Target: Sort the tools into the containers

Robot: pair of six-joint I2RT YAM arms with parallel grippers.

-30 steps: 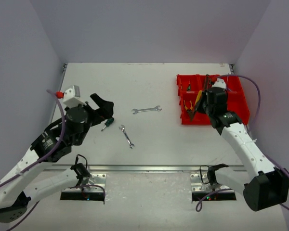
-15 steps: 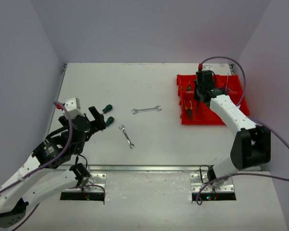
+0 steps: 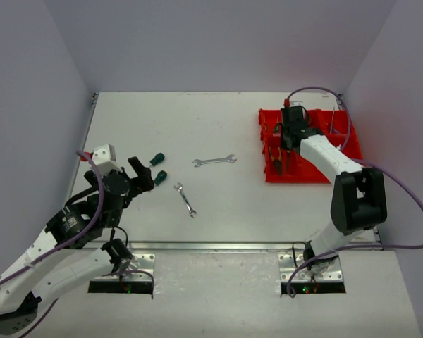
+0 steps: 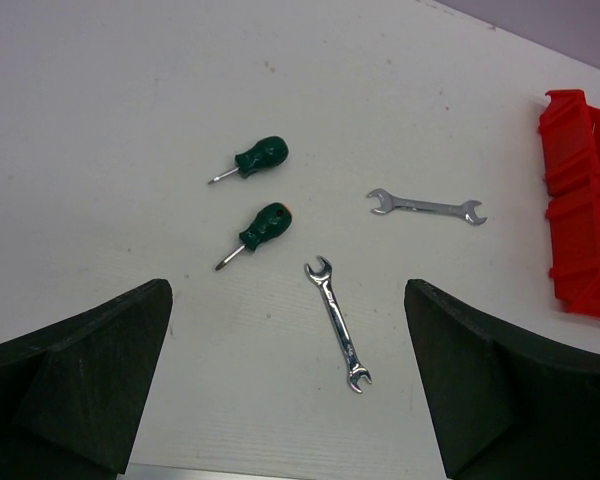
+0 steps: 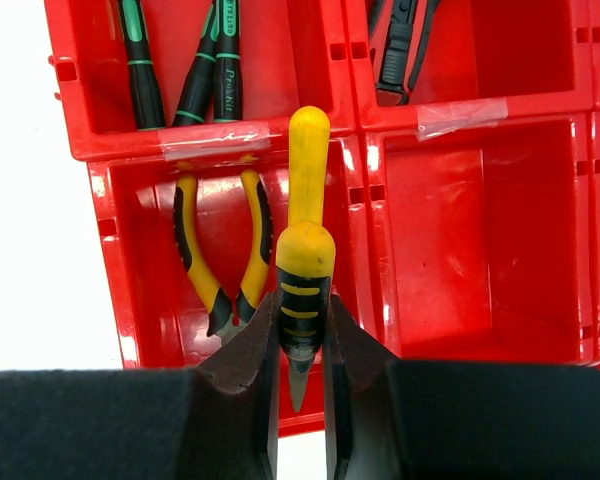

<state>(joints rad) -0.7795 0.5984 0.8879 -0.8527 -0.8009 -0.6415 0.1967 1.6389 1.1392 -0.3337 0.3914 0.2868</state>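
My right gripper (image 5: 302,330) is shut on a yellow-handled tool (image 5: 304,250), apparently pliers seen edge-on. It hangs over the near-left compartment of the red bin tray (image 5: 480,220), where yellow pliers (image 5: 220,260) lie. In the top view that gripper (image 3: 287,151) sits over the tray (image 3: 349,151). Two green screwdrivers (image 4: 252,160) (image 4: 260,228) and two silver wrenches (image 4: 426,207) (image 4: 338,322) lie on the table. My left gripper (image 4: 288,300) is open and holds nothing, hovering short of them at the left (image 3: 142,176).
Green-black handled tools (image 5: 205,70) fill the tray's far-left compartment and red-black pliers (image 5: 400,50) lie in the one beside it. The compartment (image 5: 480,220) to the right of the held tool shows only bare red floor. Grey walls enclose the table on three sides.
My right arm has come down lower over the tray's left compartments, carrying the yellow tool. My left gripper has drawn back, uncovering both green screwdrivers.
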